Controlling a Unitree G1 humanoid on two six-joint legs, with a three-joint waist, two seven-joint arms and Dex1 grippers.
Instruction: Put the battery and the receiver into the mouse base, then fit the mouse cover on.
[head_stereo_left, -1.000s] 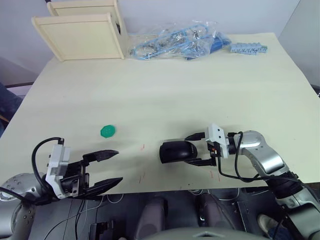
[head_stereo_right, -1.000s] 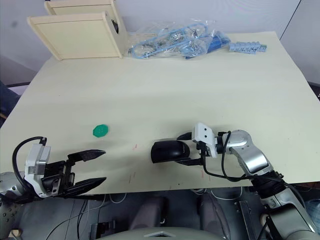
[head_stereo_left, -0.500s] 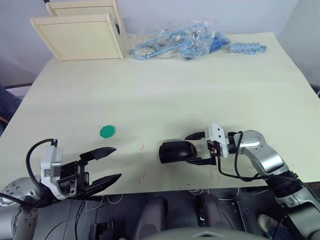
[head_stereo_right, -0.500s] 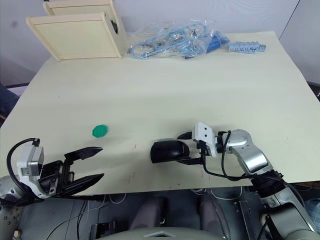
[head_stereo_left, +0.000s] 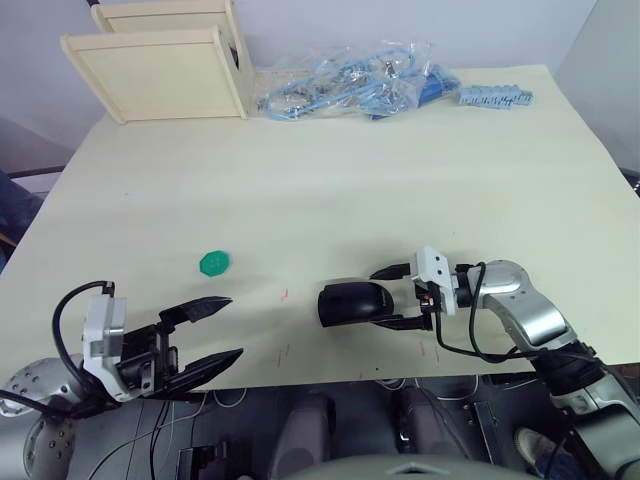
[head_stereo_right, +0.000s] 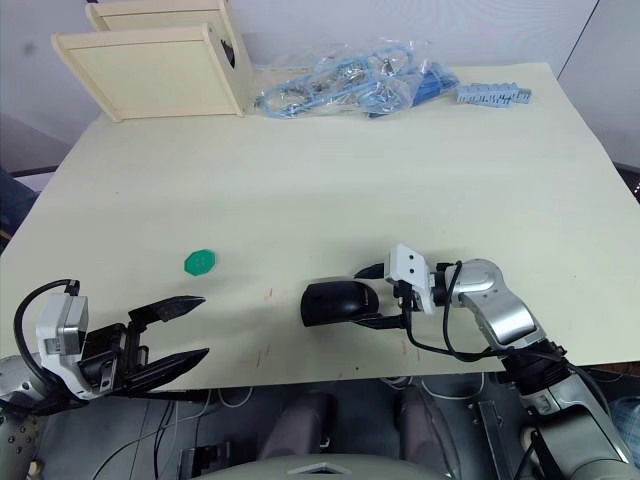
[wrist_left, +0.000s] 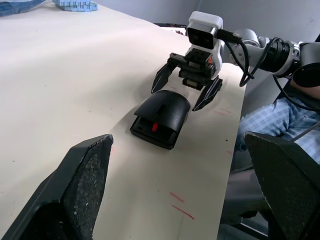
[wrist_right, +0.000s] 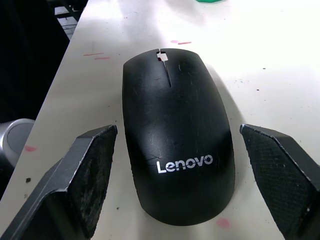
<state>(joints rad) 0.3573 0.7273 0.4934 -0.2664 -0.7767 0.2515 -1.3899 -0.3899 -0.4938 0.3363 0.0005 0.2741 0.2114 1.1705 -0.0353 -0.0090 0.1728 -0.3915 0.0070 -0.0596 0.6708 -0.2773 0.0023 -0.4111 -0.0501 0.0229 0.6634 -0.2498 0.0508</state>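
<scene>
Here, one mouse cover (head_stereo_left: 352, 302) sits loosely on the mouse base near the table (head_stereo_left: 400, 180) front edge. The right gripper (head_stereo_left: 400, 297), fingers spread, flanks its rear without touching. The left gripper (head_stereo_left: 212, 332) hangs open around 8 o'clock. One green disc (head_stereo_left: 215, 263) lies at 10 o'clock.

- The mouse cover (wrist_right: 177, 140) sits on the mouse base (wrist_left: 150, 136) and hides most of what is inside it (only the dark front of the base and a red part inside show beneath the shell).
- The wooden box (head_stereo_left: 160, 55) at the table's far corner is cut off by the picture's top edge.
- The blue items in the clear bag (head_stereo_left: 350, 88) are too tangled and small to make out.
- The left gripper (head_stereo_left: 208, 335) has its arm cut off at the frame's lower corner.
</scene>
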